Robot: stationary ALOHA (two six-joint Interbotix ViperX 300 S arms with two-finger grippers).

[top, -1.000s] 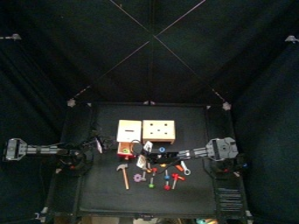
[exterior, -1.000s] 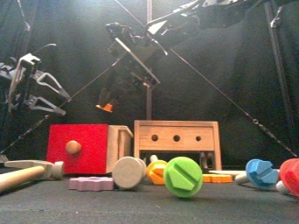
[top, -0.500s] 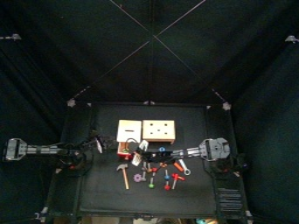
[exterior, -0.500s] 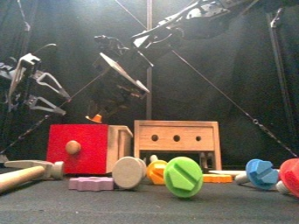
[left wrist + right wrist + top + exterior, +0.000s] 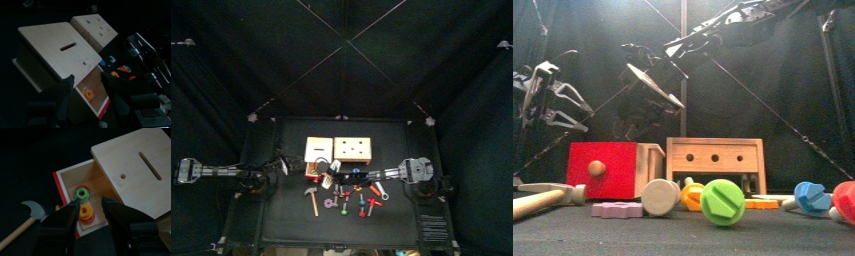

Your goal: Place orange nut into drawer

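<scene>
The orange nut (image 5: 87, 212) sits in the open drawer (image 5: 67, 188), center frame, under spread right fingers (image 5: 75, 214). Looks light, hard, slippery; grab its flat sides. Left fingers (image 5: 67, 97) spread too.

Black curtains (image 5: 251, 60), black table (image 5: 291, 228).

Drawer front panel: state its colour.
Red, with a pale wooden knob; the drawer front shows best in the front view.

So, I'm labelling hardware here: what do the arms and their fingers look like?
Both arms are black. The right gripper has two flat black fingers with rounded tips. The left gripper has matching dark fingers. Thin dark cables trail along the left arm.
</scene>
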